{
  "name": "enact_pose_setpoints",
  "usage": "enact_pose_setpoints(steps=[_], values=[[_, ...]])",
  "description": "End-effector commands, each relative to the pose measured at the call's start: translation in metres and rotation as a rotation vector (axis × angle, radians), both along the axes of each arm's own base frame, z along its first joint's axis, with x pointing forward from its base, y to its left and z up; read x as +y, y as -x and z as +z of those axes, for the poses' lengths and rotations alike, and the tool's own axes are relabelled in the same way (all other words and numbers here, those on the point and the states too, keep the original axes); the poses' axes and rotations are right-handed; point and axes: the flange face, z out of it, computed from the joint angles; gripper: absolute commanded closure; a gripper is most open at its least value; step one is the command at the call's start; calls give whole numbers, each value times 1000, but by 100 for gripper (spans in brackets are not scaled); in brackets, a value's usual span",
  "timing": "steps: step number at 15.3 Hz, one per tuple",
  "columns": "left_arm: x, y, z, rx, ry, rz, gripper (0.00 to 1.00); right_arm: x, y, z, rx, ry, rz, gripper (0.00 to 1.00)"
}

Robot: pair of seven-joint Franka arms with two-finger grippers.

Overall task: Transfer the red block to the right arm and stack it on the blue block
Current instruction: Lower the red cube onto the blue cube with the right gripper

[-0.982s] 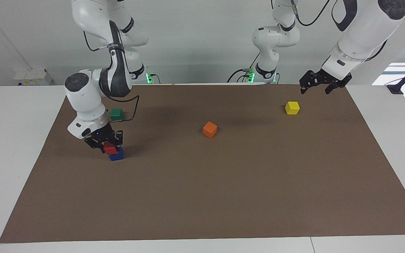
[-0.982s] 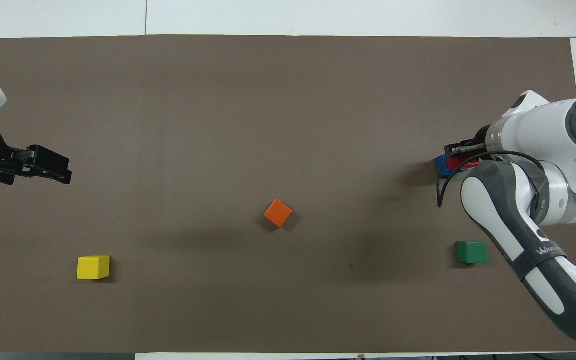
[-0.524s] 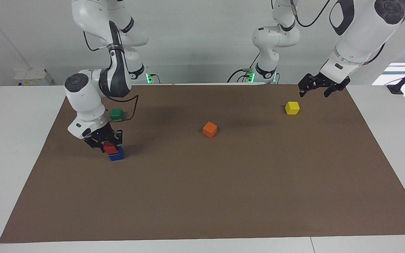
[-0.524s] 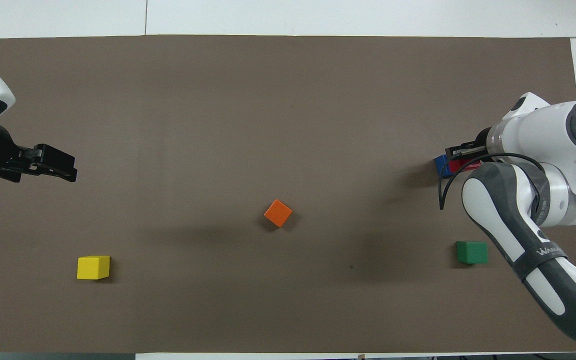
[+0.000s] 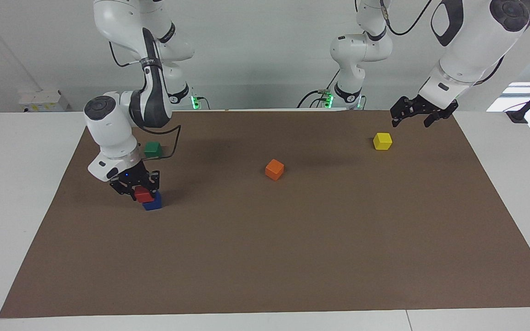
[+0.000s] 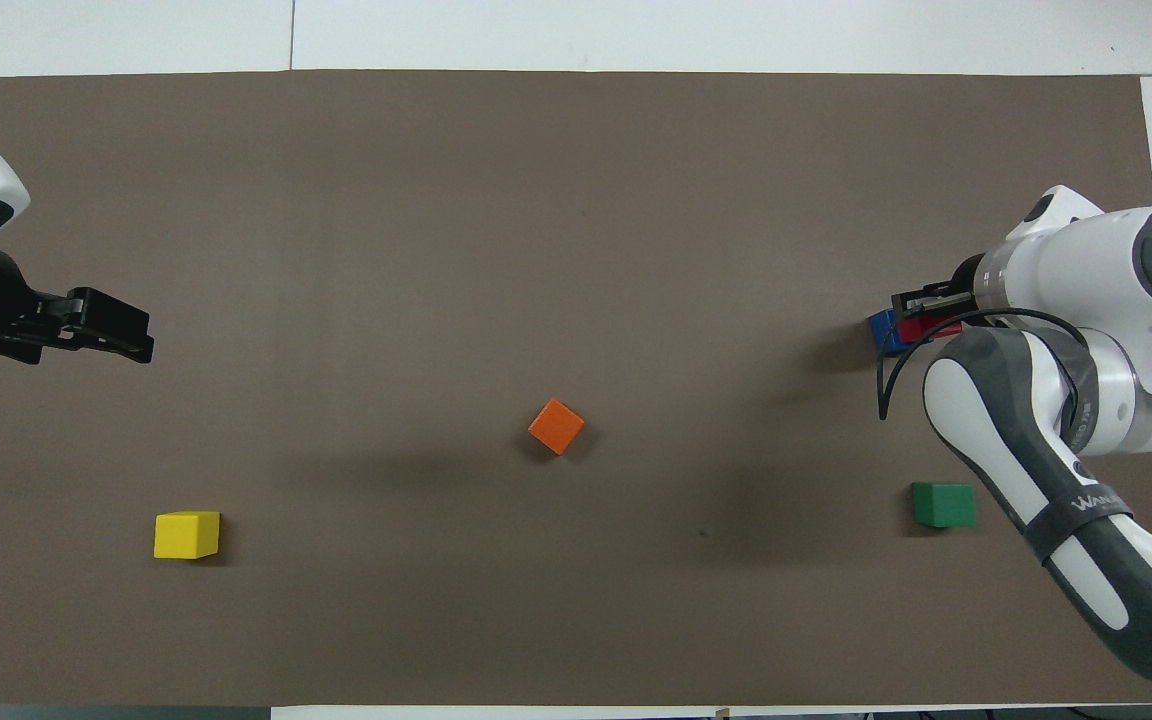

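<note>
Brown matting [image 5: 292, 248] covers the white table [image 5: 16, 184] under 2 arms, with a pale wall above the robots' end. At the right arm's end of the mat, the right gripper [image 5: 138, 191] is clamped on the red block [image 5: 144, 195], its fingers closed against the cube's sides. That cube sits on the blue block [image 5: 152, 203], shifted a little off the lower cube's centre, so the stack looks placed but not released.

The risk I judge here is the letting go: with the red cube offset, a finger dragging on it as the jaws part, or a slanted lift, could slide it off or push the blue cube along.

Just nearer the robots lies a green cube [image 5: 152, 148]; an orange cube [image 5: 274, 169] sits mid-mat, and a yellow cube [image 5: 382, 140] toward the left arm's end. The left gripper [image 5: 421, 117] waits, fingers spread and empty, in the air beside that yellow cube.
</note>
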Motion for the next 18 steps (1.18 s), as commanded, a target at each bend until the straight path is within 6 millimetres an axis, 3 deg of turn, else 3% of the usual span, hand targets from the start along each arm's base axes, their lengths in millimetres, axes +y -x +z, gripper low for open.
enact_pose_setpoints(steps=[1,18], values=[[0,5,2,-17,-6,4,0,-2,3,-2,-19,17,30,100],[1,3,2,-20,-5,12,0,1,5,-11,-14,17,37,100]])
